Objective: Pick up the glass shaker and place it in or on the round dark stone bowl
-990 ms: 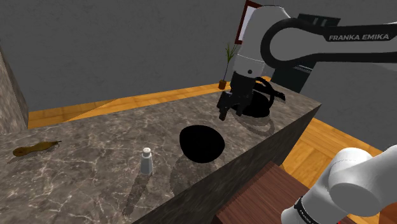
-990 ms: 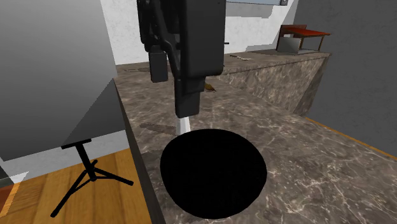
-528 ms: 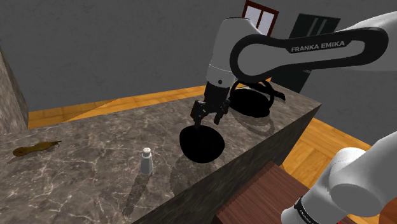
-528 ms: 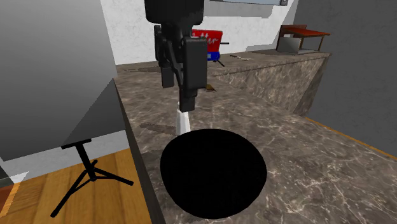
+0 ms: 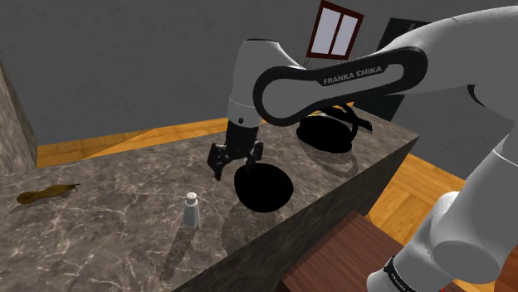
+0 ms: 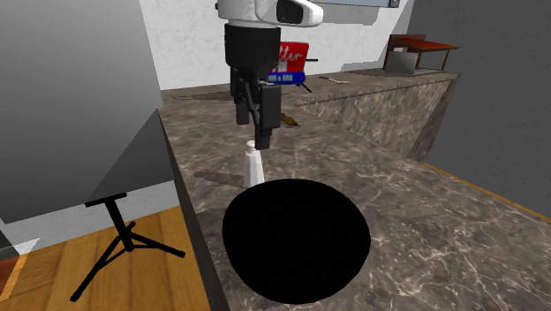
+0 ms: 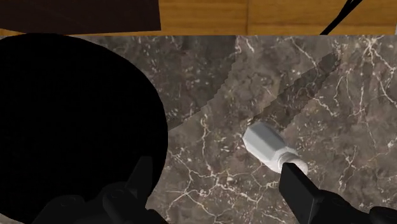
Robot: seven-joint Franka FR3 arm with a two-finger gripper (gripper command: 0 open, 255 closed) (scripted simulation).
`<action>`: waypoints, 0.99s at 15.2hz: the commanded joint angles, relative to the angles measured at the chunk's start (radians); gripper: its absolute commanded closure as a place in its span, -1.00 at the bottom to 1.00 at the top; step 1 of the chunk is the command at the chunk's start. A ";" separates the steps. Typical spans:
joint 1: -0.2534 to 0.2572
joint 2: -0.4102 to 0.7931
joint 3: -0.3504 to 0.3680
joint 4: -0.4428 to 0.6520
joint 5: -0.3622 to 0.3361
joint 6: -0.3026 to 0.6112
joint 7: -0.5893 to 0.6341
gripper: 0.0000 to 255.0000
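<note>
A small pale shaker with a capped top stands upright on the dark marble counter. A round black bowl sits to its right in the shoulder view. My gripper hangs open above the bowl's left rim, higher than the shaker and up and to the right of it. In the second exterior view the gripper hovers just above the shaker, behind the bowl. In the wrist view the shaker lies close to one finger, off the gripper's centre line, and the bowl lies by the other finger.
A brown elongated object lies far left on the counter. A black object with a handle sits at the counter's far right end. The counter edge runs near the bowl. A tripod stands on the wooden floor beside the counter.
The arm has swung to the shoulder view's left, from near the black object over the bowl towards the shaker. The gripper stays open; shaker and bowl have not moved.
</note>
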 commanded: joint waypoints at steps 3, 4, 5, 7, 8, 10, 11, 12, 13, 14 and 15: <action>0.035 0.161 0.019 0.130 -0.073 0.024 0.092 -1.00; 0.047 0.201 0.020 0.165 -0.093 0.027 0.115 -1.00; 0.061 0.242 0.021 0.203 -0.111 0.028 0.136 -1.00; 0.093 0.324 0.017 0.283 -0.147 0.025 0.175 -1.00; 0.108 0.360 0.014 0.321 -0.162 0.022 0.191 -1.00; 0.112 0.371 0.011 0.309 -0.167 0.045 0.194 -1.00; 0.114 0.377 0.009 0.303 -0.170 0.056 0.196 -1.00; 0.116 0.383 0.008 0.298 -0.173 0.067 0.198 -1.00; 0.118 0.389 0.007 0.293 -0.176 0.078 0.200 -1.00; 0.120 0.396 0.006 0.288 -0.179 0.089 0.202 -1.00; 0.121 0.402 0.004 0.283 -0.182 0.100 0.204 -1.00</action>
